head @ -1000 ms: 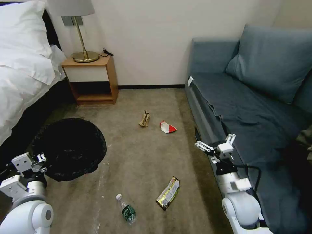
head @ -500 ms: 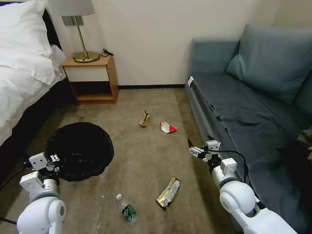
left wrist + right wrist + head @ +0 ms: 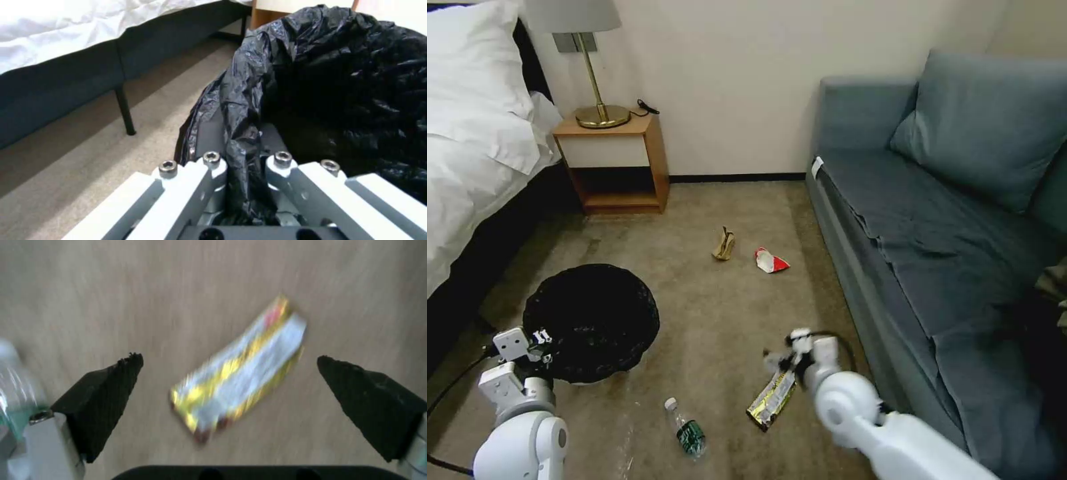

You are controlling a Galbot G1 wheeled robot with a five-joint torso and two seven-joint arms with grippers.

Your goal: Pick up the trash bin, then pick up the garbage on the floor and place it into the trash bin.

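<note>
The trash bin (image 3: pixel 594 320), lined with a crinkled black bag, is at the left of the carpet. My left gripper (image 3: pixel 542 337) is shut on its near rim, and the left wrist view shows the bag fold (image 3: pixel 242 140) pinched between the fingers. My right gripper (image 3: pixel 780 360) hangs open just above the gold foil wrapper (image 3: pixel 770 400). In the right wrist view the wrapper (image 3: pixel 240 373) lies between the two black fingertips (image 3: pixel 111 390). A clear bottle (image 3: pixel 687 430) with a green label lies near the wrapper. A tan scrap (image 3: pixel 724 245) and a red-and-white carton (image 3: pixel 770 261) lie farther off.
A bed (image 3: pixel 474 153) with white linen stands at the left, its dark frame close to the bin. A wooden nightstand (image 3: pixel 617 163) with a brass lamp sits against the far wall. A blue-grey sofa (image 3: pixel 947 233) runs along the right. Open carpet lies in between.
My right arm has swung from the sofa's edge down and left to above the gold wrapper. The left gripper has carried the bin a little to the right and nearer.
</note>
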